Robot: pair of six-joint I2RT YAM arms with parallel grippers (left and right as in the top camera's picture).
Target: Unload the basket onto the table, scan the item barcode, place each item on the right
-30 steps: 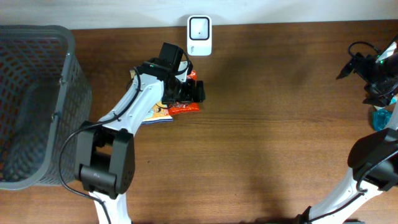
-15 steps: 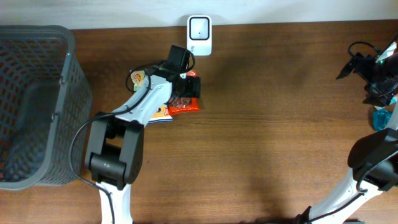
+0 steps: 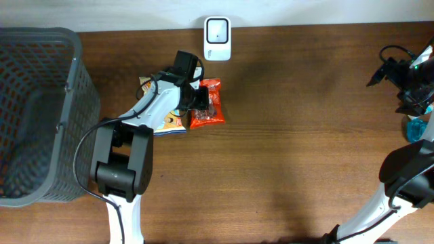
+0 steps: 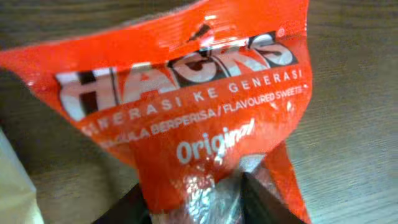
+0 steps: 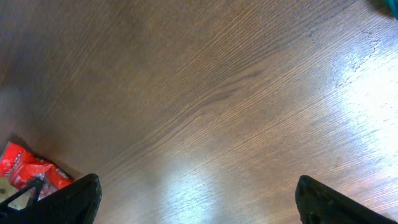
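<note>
Left end effector point(image 4: 196, 208) grasps the red sweets packet point(image 4: 186, 99) by its middle, the packet spreading forward over the worktop point(image 3: 305, 149); right end effector point(image 5: 199, 202) hangs released, well apart.

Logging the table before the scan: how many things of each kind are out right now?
Snack packets: 2 (red Hacks bag, yellow-and-blue packet)
Scanner: 1
Basket: 1
Teal object: 1
Total: 5
</note>
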